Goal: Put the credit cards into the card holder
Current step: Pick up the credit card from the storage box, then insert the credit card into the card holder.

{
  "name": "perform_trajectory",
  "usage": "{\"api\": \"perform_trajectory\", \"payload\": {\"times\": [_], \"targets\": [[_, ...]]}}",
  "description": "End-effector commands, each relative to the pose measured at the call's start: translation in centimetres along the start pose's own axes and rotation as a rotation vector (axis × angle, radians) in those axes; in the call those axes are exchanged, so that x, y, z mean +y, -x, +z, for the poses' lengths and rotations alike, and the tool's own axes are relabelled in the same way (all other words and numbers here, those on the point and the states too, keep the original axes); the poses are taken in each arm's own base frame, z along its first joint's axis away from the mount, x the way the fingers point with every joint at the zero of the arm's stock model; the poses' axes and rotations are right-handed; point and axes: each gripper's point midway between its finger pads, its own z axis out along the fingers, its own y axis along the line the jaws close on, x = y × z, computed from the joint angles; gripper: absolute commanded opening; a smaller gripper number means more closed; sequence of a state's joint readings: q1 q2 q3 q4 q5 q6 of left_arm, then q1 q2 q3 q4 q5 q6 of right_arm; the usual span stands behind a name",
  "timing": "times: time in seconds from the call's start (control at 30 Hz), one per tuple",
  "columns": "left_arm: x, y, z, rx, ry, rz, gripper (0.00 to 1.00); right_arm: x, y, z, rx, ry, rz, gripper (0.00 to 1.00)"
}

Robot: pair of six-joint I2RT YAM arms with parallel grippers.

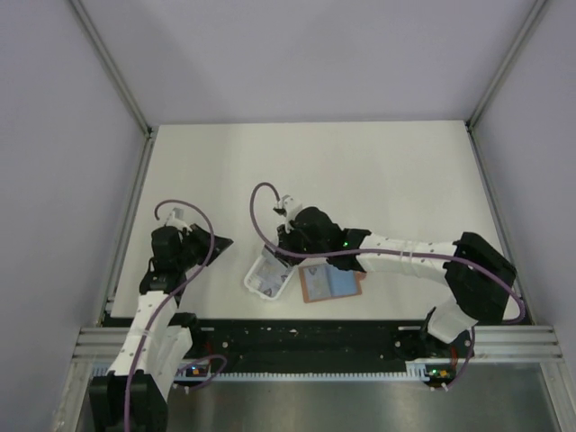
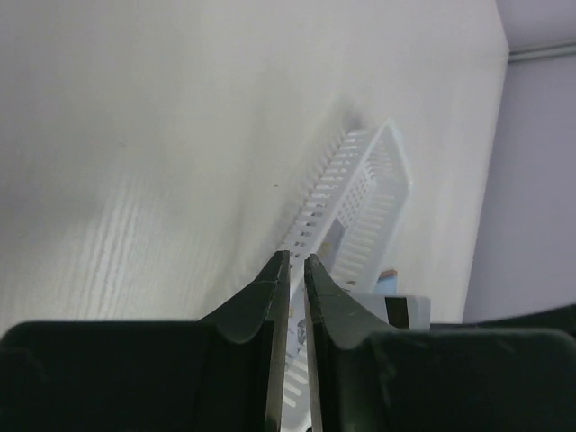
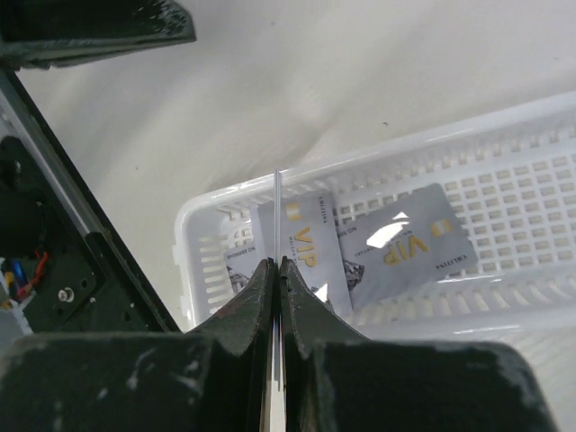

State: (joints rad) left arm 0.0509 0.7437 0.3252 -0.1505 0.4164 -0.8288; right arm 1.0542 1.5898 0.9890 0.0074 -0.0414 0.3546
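Note:
The card holder [image 1: 331,284] lies open on the table, orange-brown at the rim and pale blue-grey inside. Left of it stands a white slotted tray [image 1: 267,277] holding silvery credit cards [image 3: 409,243] printed VIP. My right gripper [image 3: 276,261] hovers over the tray's end, shut on one card [image 3: 276,211] seen edge-on as a thin line rising from its tips. My left gripper [image 2: 295,258] is low over the table left of the tray, its jaws a narrow slit apart with nothing between them. From there a grey card with a dark stripe [image 2: 407,310] shows past the tray [image 2: 360,193].
The right arm [image 1: 405,256] stretches from the right across the near part of the table, over the card holder's right side. The black base rail [image 1: 306,337] runs along the near edge. Grey walls and metal posts enclose the white table [image 1: 360,171].

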Motion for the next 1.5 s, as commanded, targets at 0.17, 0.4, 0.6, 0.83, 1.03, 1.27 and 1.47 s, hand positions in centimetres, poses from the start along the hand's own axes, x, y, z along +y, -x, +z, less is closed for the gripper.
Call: {"api": "perform_trajectory", "payload": {"times": [0.17,0.4,0.6,0.83,1.03,1.27,1.47], "targets": [[-9.7,0.5,-3.6,-0.011,-0.488,0.175,0.44,-1.3,5.9,-3.7,-0.221,0.152,0.356,0.00],[-12.6,-0.8,-6.8,-0.021,-0.707,0.174,0.62,-0.7,8.4,-6.1,-0.384,0.337,0.600,0.00],[-14.1,-2.0,-7.8,-0.004,-0.772,0.209,0.65,0.4,10.0,-8.2,-0.485,0.477,0.683,0.00],[-14.6,-3.5,-6.8,0.053,-0.767,0.216,0.64,1.4,10.7,-10.0,-0.536,0.576,0.708,0.00],[-16.0,-4.4,-6.4,0.071,-0.780,0.220,0.64,1.8,10.8,-10.4,-0.533,0.591,0.697,0.00],[-17.1,-4.8,-5.9,0.081,-0.799,0.205,0.61,2.2,10.5,-10.5,-0.513,0.612,0.693,0.00],[-17.9,-5.0,-5.5,0.102,-0.806,0.208,0.33,2.5,10.4,-10.7,-0.508,0.629,0.681,0.00]]}}
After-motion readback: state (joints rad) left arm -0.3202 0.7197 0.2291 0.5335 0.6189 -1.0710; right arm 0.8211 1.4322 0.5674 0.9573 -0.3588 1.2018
